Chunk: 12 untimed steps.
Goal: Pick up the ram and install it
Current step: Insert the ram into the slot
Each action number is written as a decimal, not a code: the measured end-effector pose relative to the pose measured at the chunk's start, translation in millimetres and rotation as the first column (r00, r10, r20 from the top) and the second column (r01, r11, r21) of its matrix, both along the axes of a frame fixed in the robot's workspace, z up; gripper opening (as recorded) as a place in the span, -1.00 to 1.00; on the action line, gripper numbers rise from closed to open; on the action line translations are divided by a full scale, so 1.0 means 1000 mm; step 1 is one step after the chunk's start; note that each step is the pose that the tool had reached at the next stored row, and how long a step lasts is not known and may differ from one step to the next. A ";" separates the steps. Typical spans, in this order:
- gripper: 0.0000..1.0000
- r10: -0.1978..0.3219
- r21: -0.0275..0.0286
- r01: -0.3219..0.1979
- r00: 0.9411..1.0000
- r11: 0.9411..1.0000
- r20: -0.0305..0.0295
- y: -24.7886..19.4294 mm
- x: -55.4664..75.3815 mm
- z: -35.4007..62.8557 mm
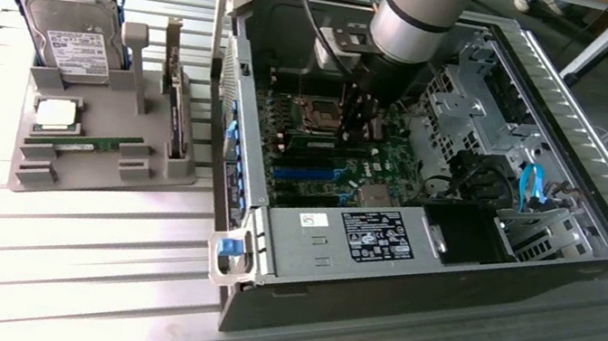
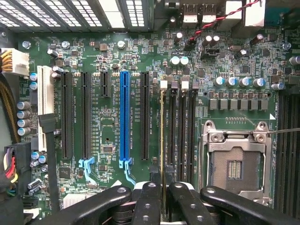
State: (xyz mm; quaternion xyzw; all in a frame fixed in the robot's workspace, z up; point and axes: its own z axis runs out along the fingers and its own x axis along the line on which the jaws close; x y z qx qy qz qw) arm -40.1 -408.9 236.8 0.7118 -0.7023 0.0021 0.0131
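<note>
The claw point(image 2: 161, 199) is down inside the open computer case point(image 1: 593, 193), its black fingers point(image 2: 149, 201) pinched on the ram point(image 2: 162, 136), which runs edge-on straight out from between the fingertips as a thin yellowish line. The stick stands in the memory slot point(image 2: 171, 126) row, on the side towards the blue expansion slot point(image 2: 124, 115), with the empty processor socket point(image 2: 234, 164) on the claw's other side. In the exterior view another green stick point(image 1: 88, 143) lies on the grey tray point(image 1: 97, 165), well apart from the claw, outside the case.
</note>
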 end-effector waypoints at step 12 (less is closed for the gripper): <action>-0.76 0.000 0.001 0.000 1.000 1.000 0.000 0.0009 -0.001 -0.0048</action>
